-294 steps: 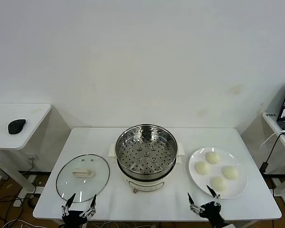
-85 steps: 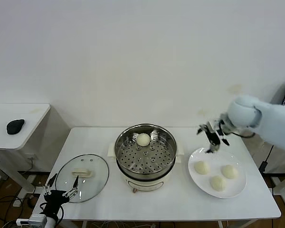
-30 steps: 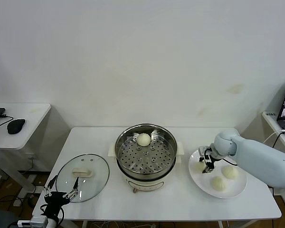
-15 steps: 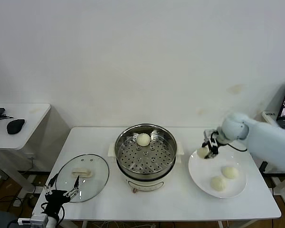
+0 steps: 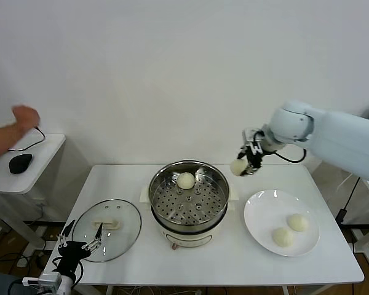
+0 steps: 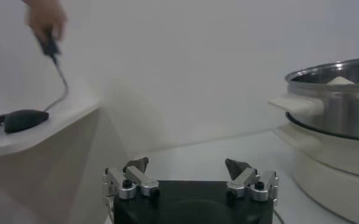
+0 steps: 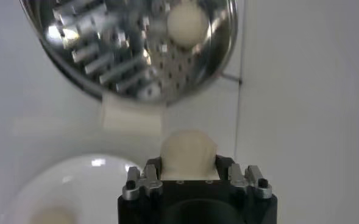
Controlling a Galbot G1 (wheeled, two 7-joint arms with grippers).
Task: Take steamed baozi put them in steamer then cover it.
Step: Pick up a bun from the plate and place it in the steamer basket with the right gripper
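Nearest the robot, the left gripper (image 5: 77, 247) hangs parked at the table's front edge, out beyond the lid from the round shiny steel steamer (image 5: 189, 195), its fingers spread wide and holding nothing. Just beside it lies the round clear glass cover (image 5: 107, 229) with its metal rim and cream oblong handle, flat on the white table (image 5: 221, 261) beside the steamer. On the steamer's other side sits a flat white plate (image 5: 264, 214) carrying two smooth cream-white baozi (image 5: 283, 237).

The right gripper (image 5: 245, 162) is raised just beside the steamer's rim on the plate side, clamped on a third round baozi (image 5: 238, 167), which fills the space between its jaws. A fourth bun (image 5: 185, 180) rests on the perforated steel tray at the steamer's far side.

I would judge the carry is best finished by bringing the bun over bare tray, clear of the resting bun, lowering it close before letting go; the dough looks soft, so a gentle squeeze suits it.
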